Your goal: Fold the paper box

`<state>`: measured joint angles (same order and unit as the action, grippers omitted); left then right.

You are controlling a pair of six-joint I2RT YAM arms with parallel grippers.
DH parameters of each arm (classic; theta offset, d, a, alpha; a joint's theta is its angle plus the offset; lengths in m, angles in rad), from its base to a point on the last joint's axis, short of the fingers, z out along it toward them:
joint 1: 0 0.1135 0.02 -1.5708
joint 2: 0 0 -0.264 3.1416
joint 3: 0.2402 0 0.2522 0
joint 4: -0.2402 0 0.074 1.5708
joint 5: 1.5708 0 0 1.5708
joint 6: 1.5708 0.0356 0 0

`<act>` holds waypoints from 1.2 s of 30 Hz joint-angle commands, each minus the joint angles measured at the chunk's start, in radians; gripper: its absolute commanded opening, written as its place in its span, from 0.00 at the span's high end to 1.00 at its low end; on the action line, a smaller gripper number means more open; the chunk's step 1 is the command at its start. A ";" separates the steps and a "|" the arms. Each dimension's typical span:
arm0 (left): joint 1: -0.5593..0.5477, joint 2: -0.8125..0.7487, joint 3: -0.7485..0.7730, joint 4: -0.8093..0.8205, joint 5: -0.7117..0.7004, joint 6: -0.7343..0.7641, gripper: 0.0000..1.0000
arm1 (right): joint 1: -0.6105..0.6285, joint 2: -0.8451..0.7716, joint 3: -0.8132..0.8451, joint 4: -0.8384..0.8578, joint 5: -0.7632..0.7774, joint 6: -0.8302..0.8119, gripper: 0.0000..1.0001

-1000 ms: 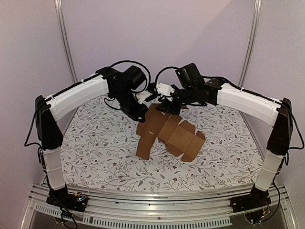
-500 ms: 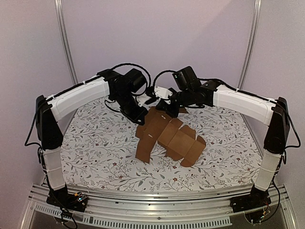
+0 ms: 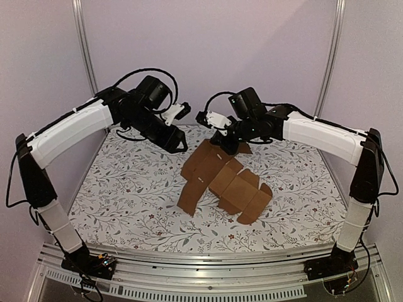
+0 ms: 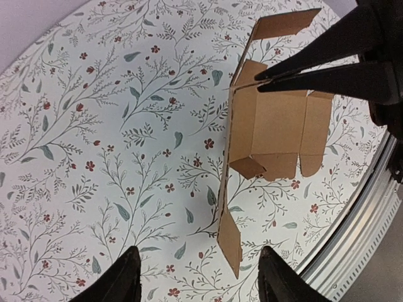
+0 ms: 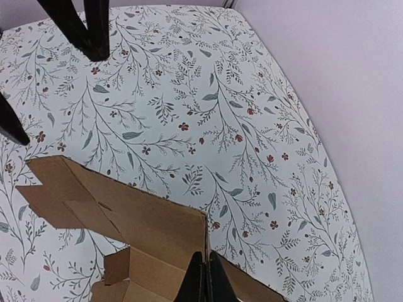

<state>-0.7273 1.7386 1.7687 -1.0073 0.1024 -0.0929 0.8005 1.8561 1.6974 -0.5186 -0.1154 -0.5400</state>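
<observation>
Right claw (image 5: 203, 267) tight on an edge of the paper box (image 5: 145, 220)

Paper box (image 3: 220, 179) at the right gripper (image 3: 221, 146): plain brown cardboard, no print, same tone on both faces. Table (image 3: 126, 182) under both grippers: white, with grey-green leafy sprigs and small red flowers. Right gripper black, left gripper (image 3: 178, 141) black. Left arm (image 3: 75, 126) and right arm (image 3: 321, 135): white shells, black joints. Wall (image 3: 208, 44) beyond the grippers: pale lilac.

The box (image 5: 145, 233) runs off the bottom of the right wrist view; the left gripper (image 4: 198, 258) is cropped to bare fingertips at top left.
</observation>
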 commanded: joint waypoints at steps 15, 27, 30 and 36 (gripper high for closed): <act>0.027 -0.364 -0.449 0.328 0.032 -0.180 0.32 | 0.007 -0.117 0.021 -0.172 0.328 0.746 1.00; 0.056 -0.556 -0.732 0.462 -0.032 -0.249 0.24 | 0.034 -0.119 -0.129 -0.065 0.326 1.006 1.00; 0.091 -0.583 -0.797 0.502 -0.048 -0.268 0.22 | 0.034 -0.140 -0.186 -0.003 0.298 1.063 1.00; 0.181 -0.587 -0.921 0.637 0.038 -0.351 0.20 | 0.037 -0.163 -0.259 0.066 0.249 1.121 1.00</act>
<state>-0.5861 1.1492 0.9089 -0.4831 0.0933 -0.3855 0.8314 1.7489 1.4773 -0.5365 0.1661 0.5137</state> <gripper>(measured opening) 0.804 0.005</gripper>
